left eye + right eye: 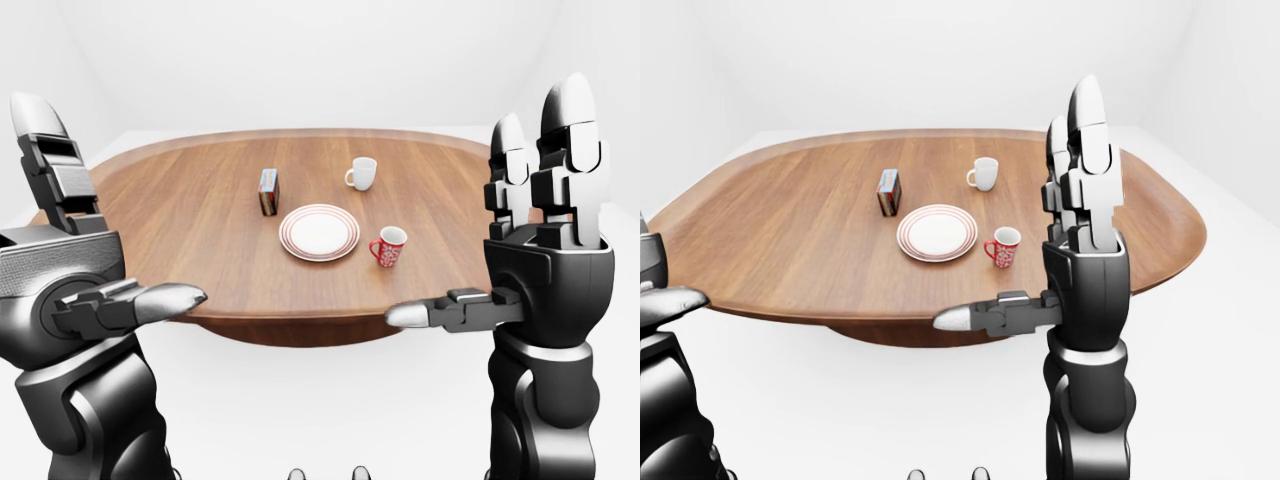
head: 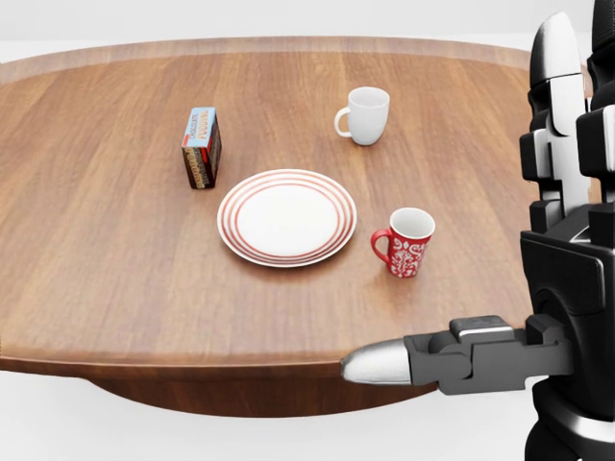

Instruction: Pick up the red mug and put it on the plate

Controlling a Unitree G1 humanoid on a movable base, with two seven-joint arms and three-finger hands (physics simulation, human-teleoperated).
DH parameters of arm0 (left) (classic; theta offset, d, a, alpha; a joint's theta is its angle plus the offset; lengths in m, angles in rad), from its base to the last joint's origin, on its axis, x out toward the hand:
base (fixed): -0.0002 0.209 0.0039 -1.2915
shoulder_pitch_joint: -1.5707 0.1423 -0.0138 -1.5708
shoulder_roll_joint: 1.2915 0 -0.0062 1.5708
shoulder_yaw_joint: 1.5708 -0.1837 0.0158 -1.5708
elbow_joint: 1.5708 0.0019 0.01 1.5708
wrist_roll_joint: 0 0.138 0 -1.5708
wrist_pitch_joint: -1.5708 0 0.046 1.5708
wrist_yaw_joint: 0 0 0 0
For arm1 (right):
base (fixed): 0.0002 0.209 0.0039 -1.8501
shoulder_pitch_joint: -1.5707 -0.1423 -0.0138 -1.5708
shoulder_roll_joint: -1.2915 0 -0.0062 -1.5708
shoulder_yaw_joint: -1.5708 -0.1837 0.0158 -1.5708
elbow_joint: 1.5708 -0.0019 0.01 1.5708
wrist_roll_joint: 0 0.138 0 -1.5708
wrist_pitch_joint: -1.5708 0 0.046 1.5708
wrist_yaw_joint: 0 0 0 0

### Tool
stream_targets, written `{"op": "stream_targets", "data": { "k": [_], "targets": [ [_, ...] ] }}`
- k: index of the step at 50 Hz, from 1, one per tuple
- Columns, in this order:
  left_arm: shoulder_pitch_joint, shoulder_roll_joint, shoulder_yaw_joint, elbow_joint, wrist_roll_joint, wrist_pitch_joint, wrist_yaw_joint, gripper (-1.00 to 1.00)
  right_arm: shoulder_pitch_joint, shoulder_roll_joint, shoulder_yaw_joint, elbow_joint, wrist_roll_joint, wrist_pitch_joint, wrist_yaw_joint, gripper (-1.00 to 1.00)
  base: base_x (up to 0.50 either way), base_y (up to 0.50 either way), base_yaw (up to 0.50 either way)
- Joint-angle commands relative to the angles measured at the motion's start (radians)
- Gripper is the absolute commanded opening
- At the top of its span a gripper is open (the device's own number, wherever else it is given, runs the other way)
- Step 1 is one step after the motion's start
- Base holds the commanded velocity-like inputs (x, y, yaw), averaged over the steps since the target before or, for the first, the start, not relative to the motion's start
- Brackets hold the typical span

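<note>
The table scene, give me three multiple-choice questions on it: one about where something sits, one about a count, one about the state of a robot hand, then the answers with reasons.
1. In the head view, where is the red mug relative to the plate?
A. on the plate
B. on the table to the plate's right
C. above the small box

2. How many mugs stand on the table?
A. one
B. two
C. three

3. What is the state of the right robot hand?
A. open, holding nothing
C. resting flat on the plate
B. closed round the red mug

Answers:
1. B, the red mug stands on bare wood just right of the striped rim, apart from it.
2. B, there is the red mug and a white mug higher in the view.
3. A, its fingers point up and its thumb sticks out sideways, short of the table edge.
</note>
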Motion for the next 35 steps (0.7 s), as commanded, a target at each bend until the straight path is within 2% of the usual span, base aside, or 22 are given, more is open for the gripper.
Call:
{"op": "stream_targets", "data": {
  "k": [1, 35],
  "targets": [
    [-0.009, 0.006, 0.003, 0.007, -0.011, 0.0, 0.012, 1.0, -0.002, -0.005, 0.002, -0.005, 0.004, 0.0, 0.008, 1.0, 0.5, 0.21, 0.0],
    [-0.005, 0.007, 0.007, 0.004, -0.015, 0.0, 0.009, 1.0, 0.007, 0.001, 0.006, 0.01, 0.015, 0.0, 0.01, 1.0, 0.5, 0.21, 0.0]
  ]
}}
